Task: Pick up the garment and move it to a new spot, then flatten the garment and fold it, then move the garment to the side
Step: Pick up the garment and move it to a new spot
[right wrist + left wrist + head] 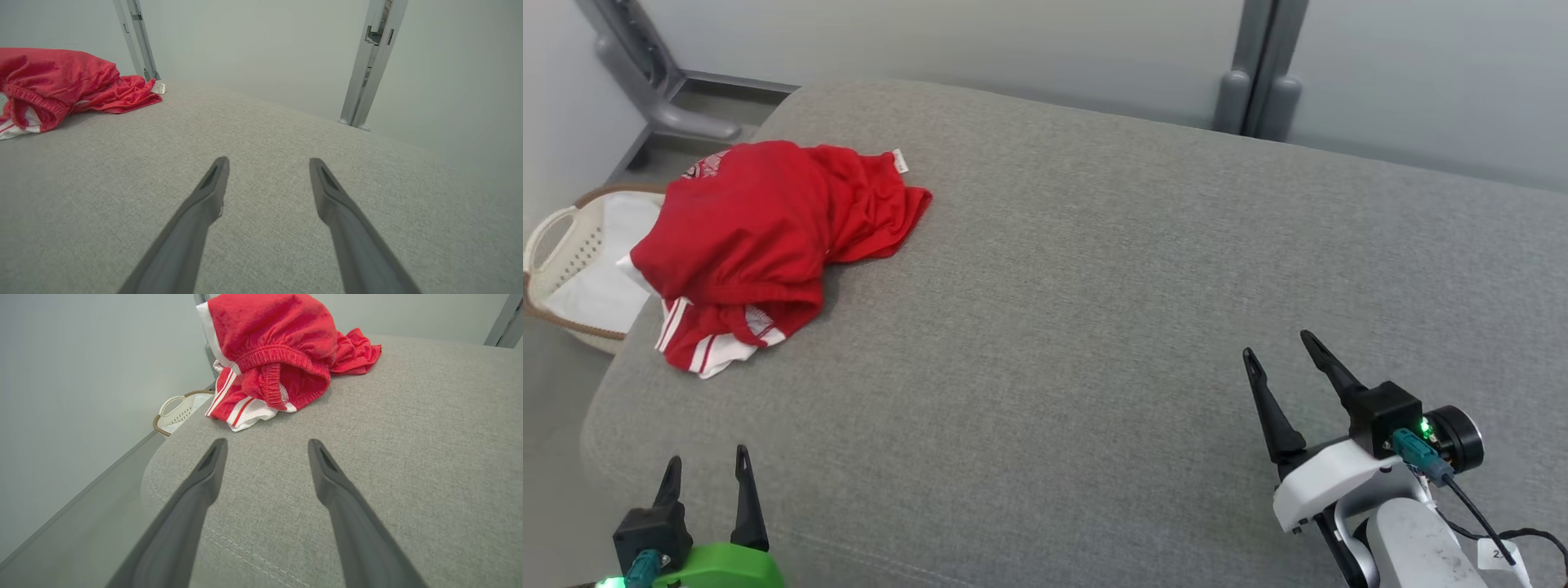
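On the left gripper [707,456]: two long dark fingers spread wide apart, nothing between them. Hangs over the near left corner of the large grey woven-fabric cushion [1094,286]; cannot tell whether the tips touch the cloth. On the right gripper [1277,344]: also wide open and empty, above the near right part of the cushion, fingers pointing toward its far side.

Further out, on the far left part of the cushion: the crumpled red garment [760,220] of soft cloth, with a gathered elastic waistband and white stripes at one hem. Lies in a heap, not flattened and not folded, well apart from both grippers, nearer to the left one. At its far edge a small white label [899,161], resting on the cushion.

Beyond the left edge of the cushion, lower down: a cream plastic basket [572,253] with small holes in the wall and a brown rim, partly hidden by the garment, something white inside. Behind the far edge of the cushion: grey metal posts [1262,73], standing upright.
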### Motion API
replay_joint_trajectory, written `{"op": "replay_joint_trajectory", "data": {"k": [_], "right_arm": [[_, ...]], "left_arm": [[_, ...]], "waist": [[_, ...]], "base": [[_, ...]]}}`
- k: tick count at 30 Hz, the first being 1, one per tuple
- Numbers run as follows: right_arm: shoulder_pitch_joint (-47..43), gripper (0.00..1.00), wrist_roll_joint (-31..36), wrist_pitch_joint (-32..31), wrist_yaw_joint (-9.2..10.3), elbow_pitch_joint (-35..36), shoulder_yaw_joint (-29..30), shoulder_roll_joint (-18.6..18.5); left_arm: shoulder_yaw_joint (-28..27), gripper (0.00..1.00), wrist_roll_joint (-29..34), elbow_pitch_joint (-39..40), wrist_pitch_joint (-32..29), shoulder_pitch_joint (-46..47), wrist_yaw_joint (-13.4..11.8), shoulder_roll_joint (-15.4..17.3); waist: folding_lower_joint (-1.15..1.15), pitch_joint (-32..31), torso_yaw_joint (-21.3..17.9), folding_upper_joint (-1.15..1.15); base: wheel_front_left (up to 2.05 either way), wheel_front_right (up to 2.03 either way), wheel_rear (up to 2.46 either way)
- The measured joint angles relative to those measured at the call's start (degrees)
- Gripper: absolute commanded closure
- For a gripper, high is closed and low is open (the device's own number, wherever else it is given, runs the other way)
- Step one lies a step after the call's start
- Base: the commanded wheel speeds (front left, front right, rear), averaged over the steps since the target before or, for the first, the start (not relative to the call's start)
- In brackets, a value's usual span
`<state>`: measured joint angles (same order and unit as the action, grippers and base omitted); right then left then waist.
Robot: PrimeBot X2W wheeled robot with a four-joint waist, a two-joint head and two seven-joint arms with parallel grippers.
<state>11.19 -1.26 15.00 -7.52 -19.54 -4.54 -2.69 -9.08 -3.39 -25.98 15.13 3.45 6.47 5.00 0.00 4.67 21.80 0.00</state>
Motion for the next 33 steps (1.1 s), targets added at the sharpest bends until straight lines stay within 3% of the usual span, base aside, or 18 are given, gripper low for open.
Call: {"op": "replay_joint_trajectory", "data": {"k": [8, 11, 15, 26, 33], "right_arm": [[0.26, 0.00, -0.18, 0.00, 0.00, -0.13, -1.65, -0.04], [0.59, 0.00, 0.38, 0.00, 0.00, 0.08, -1.82, 0.00], [1.51, 0.00, 1.81, 0.00, 0.00, 0.55, -1.70, 0.00], [4.85, 0.00, 5.84, 0.00, 0.00, 2.74, -0.33, -0.03], [7.25, 0.00, 6.17, 0.00, 0.00, 4.36, -1.98, -0.05]], "left_arm": [[-0.90, 0.00, -0.47, -0.65, 0.00, -0.65, 0.42, -0.67], [-1.05, 0.00, -2.98, -1.96, 0.00, 0.79, 0.67, -0.81], [3.07, 0.00, -7.55, -2.97, 0.00, 4.77, 0.85, 0.10], [13.77, 0.00, -22.58, -3.81, 0.01, 21.21, 0.85, 11.90], [18.80, 0.00, -29.31, -12.16, 0.02, 31.52, 0.86, 18.52]], "waist": [[0.00, 0.21, 5.26, 0.00], [0.00, 0.90, 5.49, 0.00], [0.00, 2.43, 4.98, 0.00], [0.00, 10.11, 2.01, 0.00], [0.00, 14.93, -0.45, 0.00]], "base": [[0.00, 0.00, 0.00], [0.00, 0.00, 0.00], [0.00, 0.00, 0.00], [0.00, 0.00, 0.00], [0.00, 0.00, 0.00]]}}
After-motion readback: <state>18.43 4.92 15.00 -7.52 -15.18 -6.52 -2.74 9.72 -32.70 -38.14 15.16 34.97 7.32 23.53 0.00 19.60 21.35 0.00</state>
